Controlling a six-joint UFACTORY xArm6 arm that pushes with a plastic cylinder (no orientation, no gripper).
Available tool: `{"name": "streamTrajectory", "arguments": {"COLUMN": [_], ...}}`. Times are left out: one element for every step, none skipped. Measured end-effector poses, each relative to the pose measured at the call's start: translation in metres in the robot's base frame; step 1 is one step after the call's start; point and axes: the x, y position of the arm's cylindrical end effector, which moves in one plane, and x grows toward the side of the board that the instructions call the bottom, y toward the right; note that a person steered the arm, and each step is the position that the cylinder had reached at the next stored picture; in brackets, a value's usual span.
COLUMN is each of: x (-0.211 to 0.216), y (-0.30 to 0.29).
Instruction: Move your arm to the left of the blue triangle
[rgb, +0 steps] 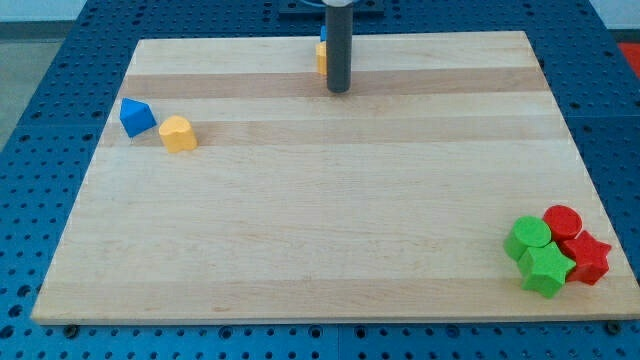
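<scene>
The blue triangle (136, 116) lies near the left edge of the wooden board (330, 230), in the upper part of the view. A yellow heart (178, 133) sits just to its lower right, close beside it. My tip (339, 89) rests on the board near the top centre, far to the right of the blue triangle. Behind the rod, a yellow block (321, 57) and a blue block (323, 33) peek out on its left side, mostly hidden.
At the bottom right corner is a cluster: a green cylinder (528, 238), a green star (546, 270), a red cylinder (562, 221) and a red star (587, 257). A blue pegboard table (60, 90) surrounds the board.
</scene>
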Motion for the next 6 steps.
{"name": "streamTrajectory", "arguments": {"x": [0.000, 0.000, 0.000, 0.000, 0.000, 0.000], "y": [-0.045, -0.109, -0.172, -0.241, -0.302, -0.304]}}
